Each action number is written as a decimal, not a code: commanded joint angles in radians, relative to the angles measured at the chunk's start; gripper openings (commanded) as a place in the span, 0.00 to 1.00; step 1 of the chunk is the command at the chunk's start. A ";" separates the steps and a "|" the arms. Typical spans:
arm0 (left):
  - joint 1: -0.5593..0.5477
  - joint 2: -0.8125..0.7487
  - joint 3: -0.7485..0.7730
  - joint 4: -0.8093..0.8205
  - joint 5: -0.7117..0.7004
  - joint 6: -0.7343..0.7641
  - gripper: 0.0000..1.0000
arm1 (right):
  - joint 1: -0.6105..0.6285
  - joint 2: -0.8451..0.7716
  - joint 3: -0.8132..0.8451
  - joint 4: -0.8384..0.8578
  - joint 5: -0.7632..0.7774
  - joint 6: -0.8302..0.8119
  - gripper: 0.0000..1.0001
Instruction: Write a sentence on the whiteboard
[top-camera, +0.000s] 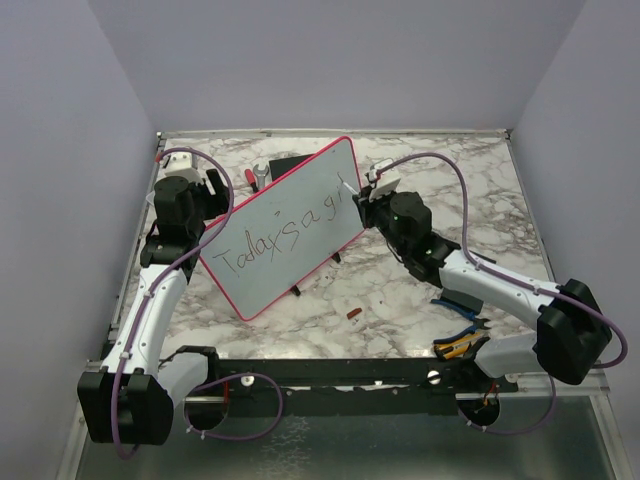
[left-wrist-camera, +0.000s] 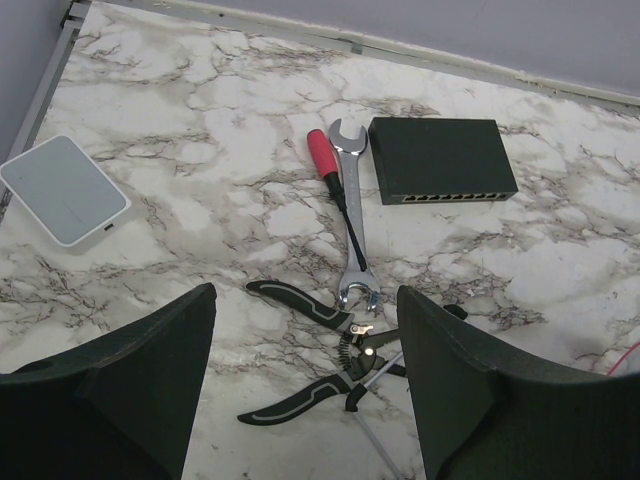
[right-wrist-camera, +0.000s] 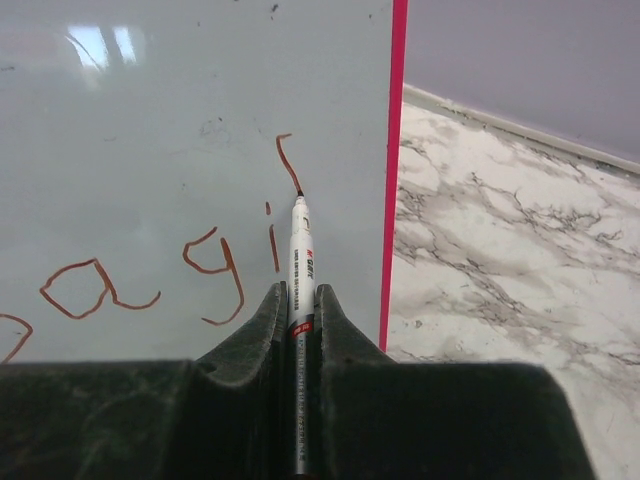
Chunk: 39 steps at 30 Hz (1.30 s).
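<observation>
The right gripper (right-wrist-camera: 300, 300), closed on a thin white marker (right-wrist-camera: 301, 262), touches its tip to the unfinished "f" on the pink-framed glossy whiteboard (right-wrist-camera: 150, 150), so the crossbar and a "t" probably come next, while the left gripper (left-wrist-camera: 305, 292) is open and empty.

— How does the whiteboard (top-camera: 310, 190) sit?

— Propped on its long lower edge on small black feet, set diagonally across the marble desk (top-camera: 400, 290). The glossy grey-white face leans back, with a thin pink-red frame all round.

— And the sentence (top-camera: 290, 232)?

— Thin handwritten letters running along the board's length: "Today is a gi", then one curved stroke of the next letter, close to the right-hand frame. Dark from above, reddish-brown close up.
</observation>
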<state>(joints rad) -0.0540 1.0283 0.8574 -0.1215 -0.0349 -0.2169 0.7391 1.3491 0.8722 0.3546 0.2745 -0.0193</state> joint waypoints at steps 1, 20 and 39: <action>-0.007 -0.011 -0.017 -0.017 0.023 0.002 0.74 | -0.004 0.019 -0.034 -0.029 0.026 0.016 0.01; -0.008 -0.019 -0.017 -0.017 0.022 0.001 0.74 | -0.003 0.013 -0.129 -0.088 -0.068 0.143 0.01; -0.009 -0.017 -0.018 -0.017 0.018 0.003 0.74 | -0.004 -0.081 -0.083 -0.059 -0.002 0.098 0.01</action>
<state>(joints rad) -0.0547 1.0248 0.8555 -0.1219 -0.0338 -0.2169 0.7380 1.2438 0.7517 0.2760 0.2401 0.1032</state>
